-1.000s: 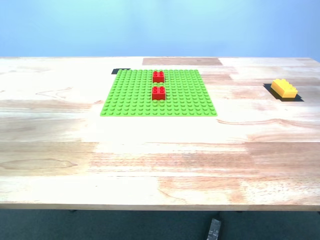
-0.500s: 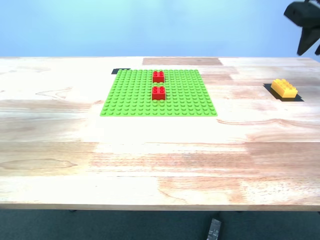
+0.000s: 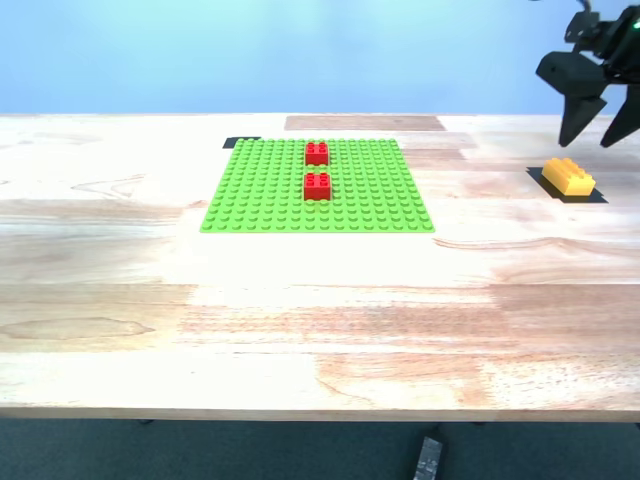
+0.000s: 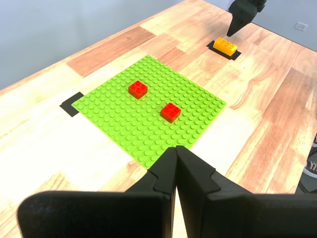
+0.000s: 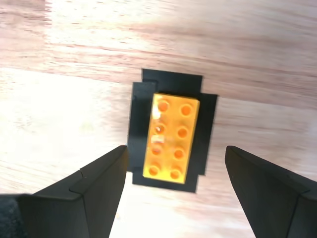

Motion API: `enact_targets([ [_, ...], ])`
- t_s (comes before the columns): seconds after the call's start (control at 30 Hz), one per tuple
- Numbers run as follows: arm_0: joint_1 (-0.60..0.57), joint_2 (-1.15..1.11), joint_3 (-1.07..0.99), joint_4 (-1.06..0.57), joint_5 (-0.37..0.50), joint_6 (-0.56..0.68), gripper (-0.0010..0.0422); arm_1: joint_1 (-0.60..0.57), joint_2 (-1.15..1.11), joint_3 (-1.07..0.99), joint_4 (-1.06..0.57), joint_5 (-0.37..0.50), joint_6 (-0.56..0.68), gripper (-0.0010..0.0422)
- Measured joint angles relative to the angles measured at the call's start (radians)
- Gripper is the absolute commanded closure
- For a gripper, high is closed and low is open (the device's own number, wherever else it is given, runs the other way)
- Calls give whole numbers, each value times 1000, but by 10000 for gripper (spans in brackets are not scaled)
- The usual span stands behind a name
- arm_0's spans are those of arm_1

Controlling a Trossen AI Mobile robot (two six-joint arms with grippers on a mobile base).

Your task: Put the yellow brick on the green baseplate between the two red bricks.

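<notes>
The yellow brick [image 3: 568,177] lies on a black patch at the exterior view's far right, also in the second wrist view [image 5: 170,141] and the first wrist view [image 4: 225,46]. My second gripper [image 3: 588,140] is open and empty, hovering above it with a finger [image 5: 99,183] on either side. The green baseplate [image 3: 260,195] lies mid-table with the two red bricks [image 3: 317,153] [image 3: 317,186] on it, a small gap between them. My first gripper [image 4: 176,151] is shut and empty, above the table near one edge of the baseplate [image 4: 124,124]; it is out of the exterior view.
A black tape mark [image 3: 241,143] sits at the baseplate's far corner. A darker wood patch [image 3: 364,123] lies at the table's back edge. A dark object [image 3: 428,458] lies on the floor below the table's front edge.
My second gripper has come into the exterior view from the upper right and moved down and leftward to just above the yellow brick. The bricks and the baseplate have not moved.
</notes>
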Motion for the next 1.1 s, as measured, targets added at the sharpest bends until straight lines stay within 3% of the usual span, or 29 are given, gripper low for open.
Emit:
enact_targets([
  [0.67,-2,0,0,0,0,0,412,30,117,-7,44,34,29,151],
  [1.1,-2,-3,0,0,0,0,412,17,114,-19,76,34,29,289],
])
